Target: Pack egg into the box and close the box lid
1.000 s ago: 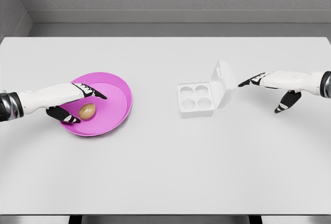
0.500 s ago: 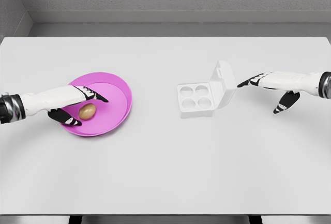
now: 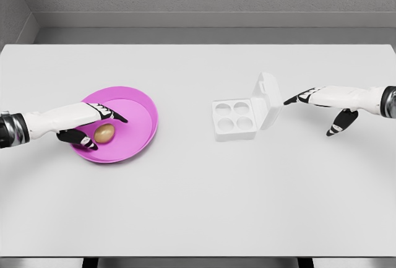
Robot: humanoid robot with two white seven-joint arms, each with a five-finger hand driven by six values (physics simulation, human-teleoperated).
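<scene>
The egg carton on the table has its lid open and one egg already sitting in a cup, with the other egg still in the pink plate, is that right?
Not quite. The head view shows all four cups of the egg carton empty, lid open. The only egg lies in the pink plate, between the fingers of the left hand.

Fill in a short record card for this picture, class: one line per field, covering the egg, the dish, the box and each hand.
egg: brown egg lying in the pink dish, not yet in the box
dish: pink dish on the white table, left side
box: white egg box, four cups, all empty
lid: lid open, standing up on the box's right side
left hand: left hand over the dish, fingers spread around the egg, grasp not confirmed
right hand: right hand open, fingertips beside the lid, contact unclear
</scene>
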